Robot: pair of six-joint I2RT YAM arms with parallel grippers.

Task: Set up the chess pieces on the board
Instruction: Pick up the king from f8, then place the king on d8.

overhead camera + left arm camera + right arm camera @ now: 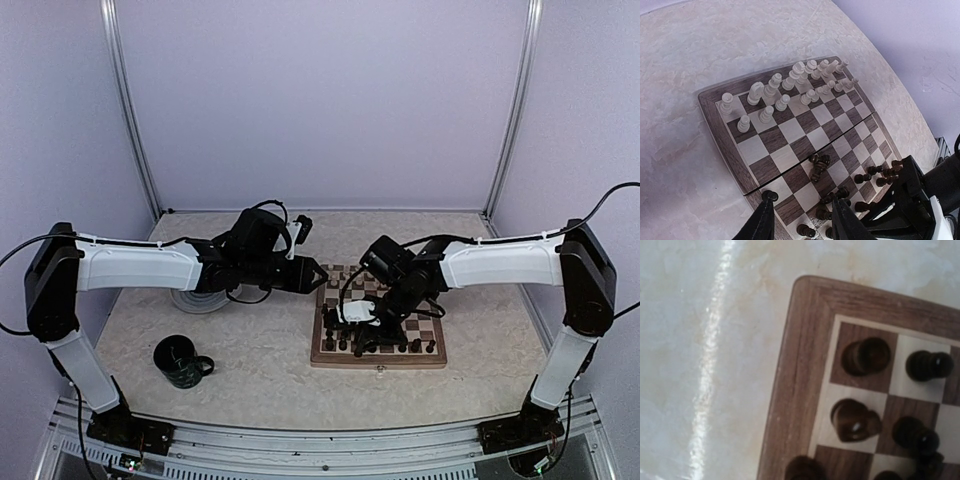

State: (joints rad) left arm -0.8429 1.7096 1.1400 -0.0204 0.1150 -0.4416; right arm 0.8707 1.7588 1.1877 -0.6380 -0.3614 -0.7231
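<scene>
The wooden board (378, 361), checked in dark brown and cream with a lighter brown rim, is lying flat on the pale, marbled tabletop (250, 345) in front of the right arm. In the left wrist view the turned cream pieces (790, 82) are standing in two rows along the far edge, while the dark pieces (860, 177) are crowding the near side; a few more dark ones are lying toppled in a heap near the middle. The left claw (805, 200) is hovering by the board's far left corner, its two black fingers (762, 220) standing apart with nothing between them. The right claw (362, 322) is reaching low over the dark pieces, but its fingers are falling outside its own blurred wrist view and are too small from above, so I cannot tell whether they are apart or together. A glossy dark mug (182, 360) is sitting near the left arm, and a round grey plate (195, 298) is being half hidden beneath it.
</scene>
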